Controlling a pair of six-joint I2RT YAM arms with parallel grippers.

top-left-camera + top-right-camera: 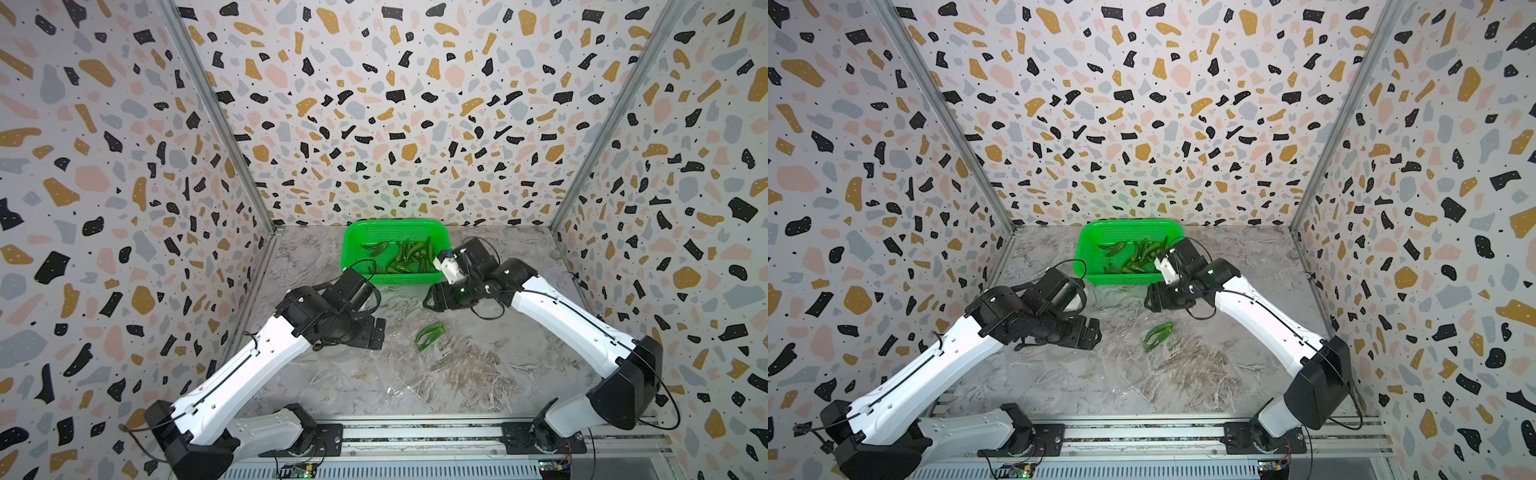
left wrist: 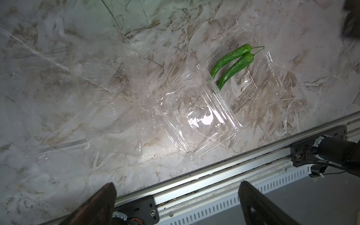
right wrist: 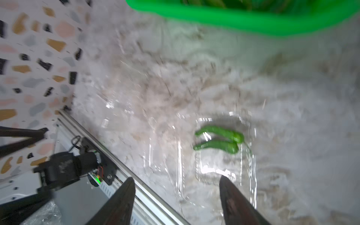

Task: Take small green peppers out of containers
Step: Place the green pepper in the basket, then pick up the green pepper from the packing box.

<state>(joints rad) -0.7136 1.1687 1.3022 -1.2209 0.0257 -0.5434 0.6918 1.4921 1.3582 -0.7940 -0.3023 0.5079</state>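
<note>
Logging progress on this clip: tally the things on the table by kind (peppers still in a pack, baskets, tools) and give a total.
Peppers lying in a clear pack: 2
Green basket: 1 (the heap inside overlaps too much to count)
Tools: 2, left tool and right tool, both open and empty
Total: 5
</note>
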